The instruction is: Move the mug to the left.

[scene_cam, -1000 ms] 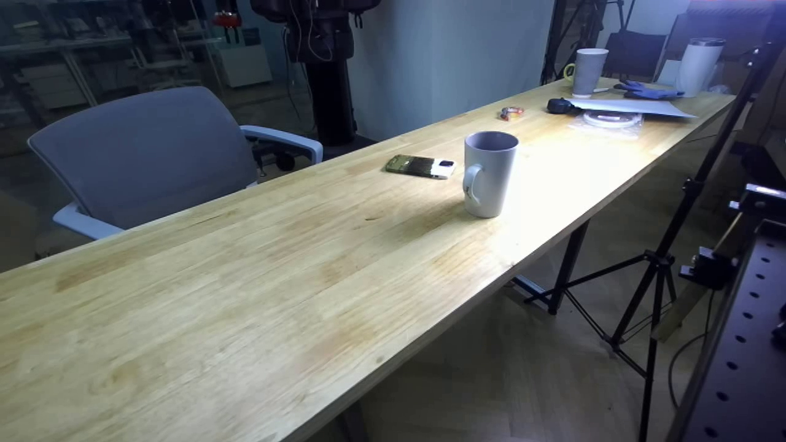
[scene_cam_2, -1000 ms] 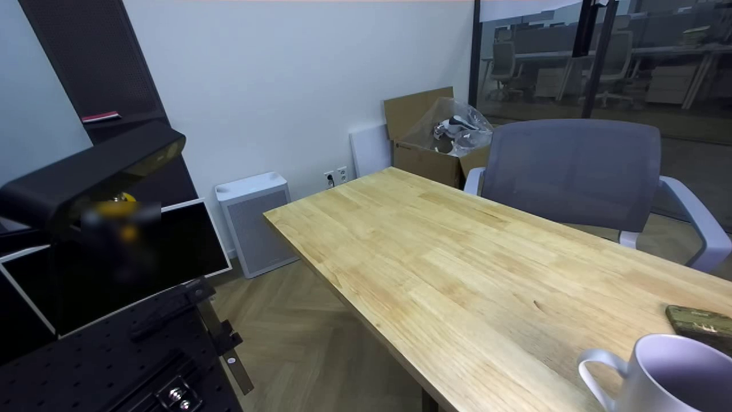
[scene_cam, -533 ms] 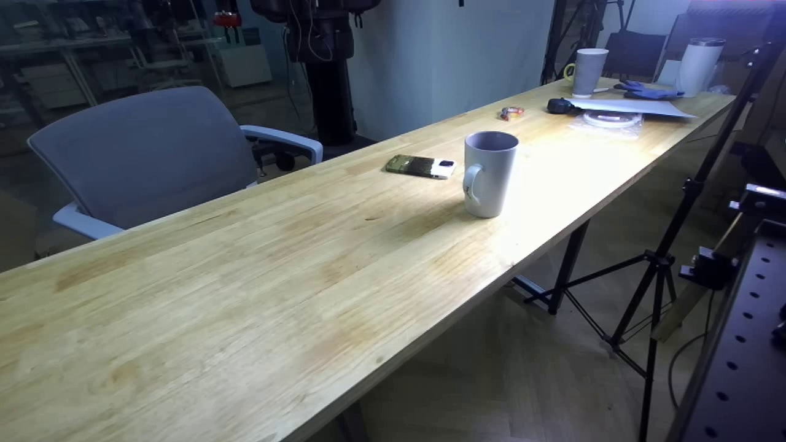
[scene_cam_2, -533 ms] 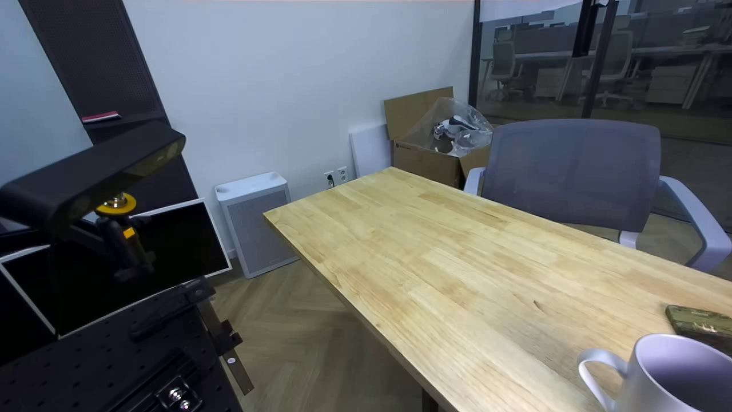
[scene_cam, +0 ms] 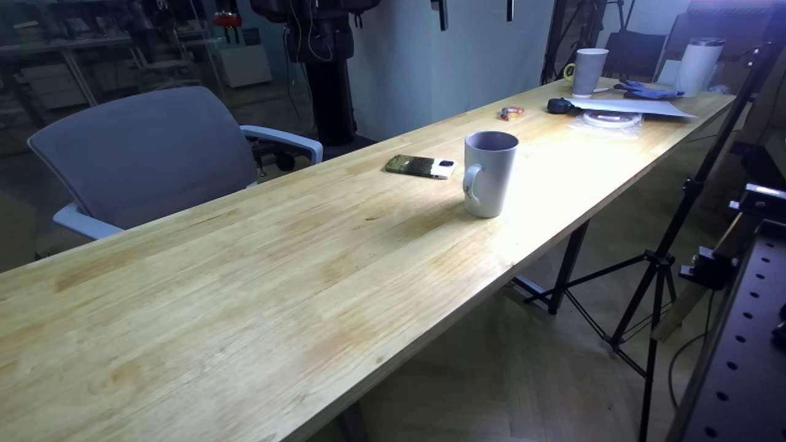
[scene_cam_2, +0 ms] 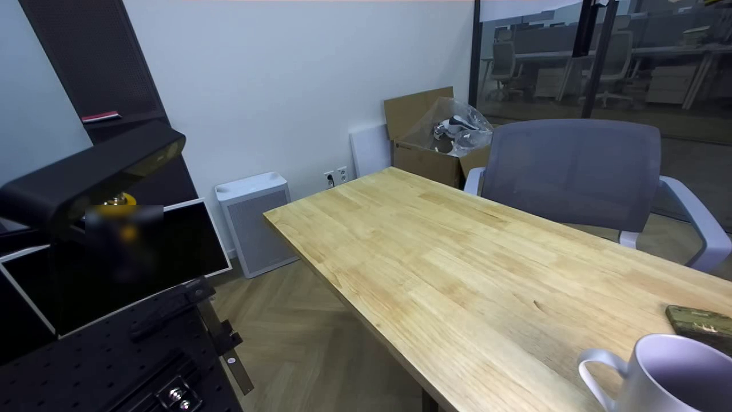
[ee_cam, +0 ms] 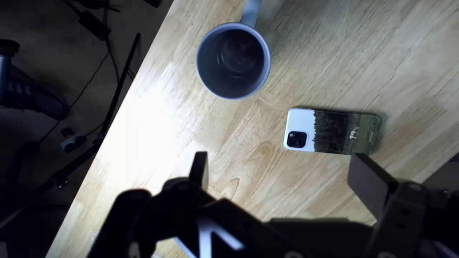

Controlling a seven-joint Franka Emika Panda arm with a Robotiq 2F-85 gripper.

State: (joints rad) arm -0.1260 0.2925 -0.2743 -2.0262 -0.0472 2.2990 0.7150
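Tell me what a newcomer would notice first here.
The pale grey mug draws the eye first, standing upright on the wooden table. Near it lies a picture-backed phone. In the wrist view, the open gripper looms dark along the bottom.

My gripper (ee_cam: 283,175) is black and dark grey. The mug (scene_cam: 494,184) is pale grey-white outside, darker grey inside. I see a picture pattern on the phone (ee_cam: 333,131): white around a black camera block (ee_cam: 297,139), then dark green printed trees (ee_cam: 327,130), then mossy green with a small pale animal (ee_cam: 354,133). The tabletop (scene_cam: 245,294) is honey-yellow wood streaked with brown grain. I also see a grey mesh office chair (scene_cam_2: 572,171), a brown cardboard box (scene_cam_2: 426,163) and a brown herringbone floor (scene_cam_2: 303,332).
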